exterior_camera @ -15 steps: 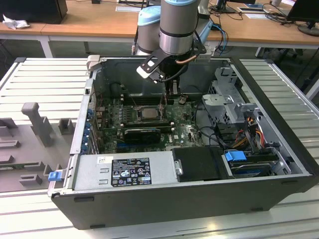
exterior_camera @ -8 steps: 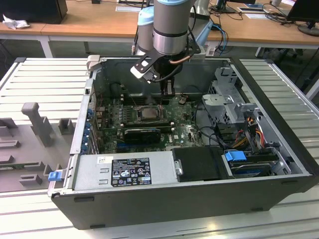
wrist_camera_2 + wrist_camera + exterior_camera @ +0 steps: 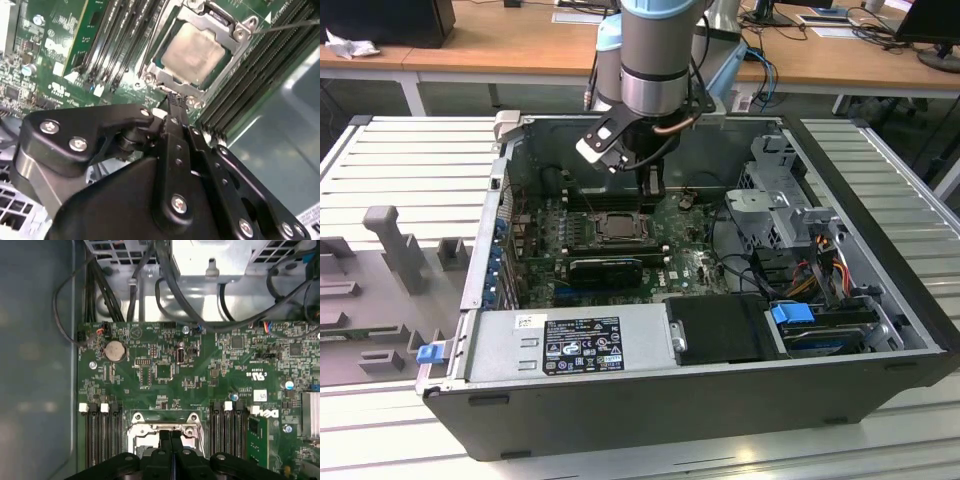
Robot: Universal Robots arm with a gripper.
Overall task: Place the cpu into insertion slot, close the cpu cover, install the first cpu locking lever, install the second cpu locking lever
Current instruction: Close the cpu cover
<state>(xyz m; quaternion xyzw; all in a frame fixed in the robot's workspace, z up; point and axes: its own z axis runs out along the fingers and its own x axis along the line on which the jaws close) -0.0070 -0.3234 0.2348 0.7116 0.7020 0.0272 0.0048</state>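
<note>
Around the open case (image 3: 620, 410) lies a ribbed grey table (image 3: 410, 150), with wooden desks (image 3: 840, 60) behind and grey fixtures (image 3: 395, 250) at the exterior view's left. Inside, on the green board (image 3: 165, 375), the cpu (image 3: 192, 52) lies flat in the slot (image 3: 240, 32), and the cover (image 3: 165, 82) is down around it. The gripper (image 3: 173, 97) hangs at the slot's edge with its fingers pressed together and nothing seen between them. Whether the tip touches the cover is hard to tell. Its black body hides the slot's near half in the first wrist view. A thin metal rod (image 3: 290, 25) beside the slot is cut off. The power supply (image 3: 500, 345) bears a label (image 3: 582, 345) whose print cannot be made out.
</note>
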